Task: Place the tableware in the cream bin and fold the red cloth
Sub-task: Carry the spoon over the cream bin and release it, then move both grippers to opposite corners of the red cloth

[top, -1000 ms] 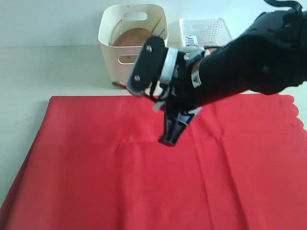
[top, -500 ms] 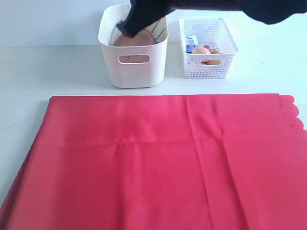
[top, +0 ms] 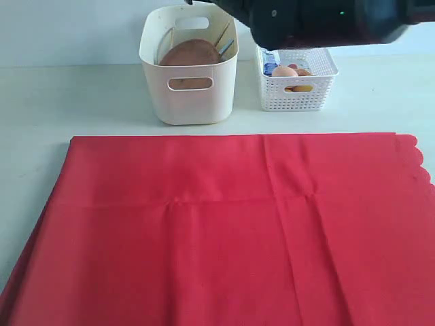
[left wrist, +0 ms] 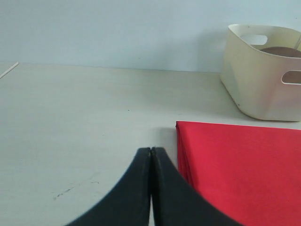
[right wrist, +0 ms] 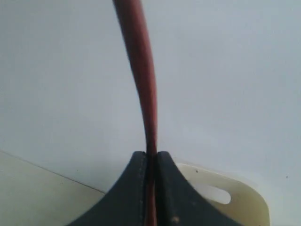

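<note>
The right arm's fingers (right wrist: 136, 188) were pinched on a slim, dark reddish-brown stick (right wrist: 141, 70); its long axis ran out past the fingertips in line with them, bowing slightly, its far end out of view; just beyond the fingers showed the rim and oval handle hole of the tall cream plastic bin (right wrist: 249, 212). That bin stood near the far edge of the pale bench (top: 68, 102), a round brown plate (top: 190, 53) leaning on edge inside it; a white lattice basket (top: 296, 81) sat just beside it, toward the right edge; the dark right arm (top: 319, 24) reached above both. The bright red cloth (top: 224, 231) lay flat across the near part of the bench, its long axis running from left edge to right edge, its scalloped edge facing the right edge. The left arm's fingers (left wrist: 136, 188) were pressed together, holding nothing, over bare bench beside a corner of the cloth.
</note>
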Tool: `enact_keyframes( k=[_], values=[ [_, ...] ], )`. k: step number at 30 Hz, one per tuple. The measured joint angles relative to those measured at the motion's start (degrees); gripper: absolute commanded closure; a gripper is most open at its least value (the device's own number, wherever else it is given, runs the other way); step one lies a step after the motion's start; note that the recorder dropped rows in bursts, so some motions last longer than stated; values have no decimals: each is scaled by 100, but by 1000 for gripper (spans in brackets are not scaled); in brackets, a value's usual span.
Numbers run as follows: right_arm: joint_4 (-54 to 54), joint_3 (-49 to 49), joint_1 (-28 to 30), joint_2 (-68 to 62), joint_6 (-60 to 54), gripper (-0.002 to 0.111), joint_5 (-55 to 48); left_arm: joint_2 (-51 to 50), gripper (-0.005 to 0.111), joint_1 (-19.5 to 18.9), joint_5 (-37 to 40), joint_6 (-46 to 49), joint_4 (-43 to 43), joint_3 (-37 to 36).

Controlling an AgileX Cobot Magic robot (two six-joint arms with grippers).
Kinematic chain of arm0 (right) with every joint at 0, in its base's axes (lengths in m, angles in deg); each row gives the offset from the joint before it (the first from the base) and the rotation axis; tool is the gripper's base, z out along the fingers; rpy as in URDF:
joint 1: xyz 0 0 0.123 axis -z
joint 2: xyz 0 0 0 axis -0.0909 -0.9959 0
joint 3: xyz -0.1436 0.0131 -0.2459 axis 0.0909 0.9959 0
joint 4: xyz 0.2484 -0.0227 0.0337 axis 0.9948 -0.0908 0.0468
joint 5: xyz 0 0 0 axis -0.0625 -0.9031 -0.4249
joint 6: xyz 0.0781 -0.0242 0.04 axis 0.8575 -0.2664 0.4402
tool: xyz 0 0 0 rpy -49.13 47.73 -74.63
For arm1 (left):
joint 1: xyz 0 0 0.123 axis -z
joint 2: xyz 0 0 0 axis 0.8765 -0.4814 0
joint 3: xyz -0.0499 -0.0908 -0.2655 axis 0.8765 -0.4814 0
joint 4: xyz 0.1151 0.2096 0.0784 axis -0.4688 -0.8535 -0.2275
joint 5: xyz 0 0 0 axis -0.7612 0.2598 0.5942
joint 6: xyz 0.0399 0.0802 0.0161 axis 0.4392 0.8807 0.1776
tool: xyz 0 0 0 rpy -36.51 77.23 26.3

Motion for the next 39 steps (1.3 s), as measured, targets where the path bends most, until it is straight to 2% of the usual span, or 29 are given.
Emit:
enact_keyframes(
  k=[3, 10, 20, 23, 29, 33, 36, 39],
  values=[
    [469, -417, 0, -534, 0, 108, 21, 0, 106, 0, 0, 0, 0, 0],
    [809, -491, 0, -816, 0, 105, -2, 0, 106, 0, 0, 0, 0, 0],
    [904, -491, 0, -834, 0, 58, -325, 0, 106, 0, 0, 0, 0, 0],
    [904, -491, 0, -834, 0, 51, -391, 0, 106, 0, 0, 0, 0, 0],
    [927, -491, 0, -739, -1, 51, -803, 0, 106, 0, 0, 0, 0, 0],
    [927, -491, 0, -465, -1, 54, -1077, 0, 106, 0, 0, 0, 0, 0],
    [927, -491, 35, -184, -221, 61, -1534, 0, 106, 0, 0, 0, 0, 0],
    [927, -491, 100, 142, -564, 74, -2292, 0, 106, 0, 0, 0, 0, 0]
  ],
)
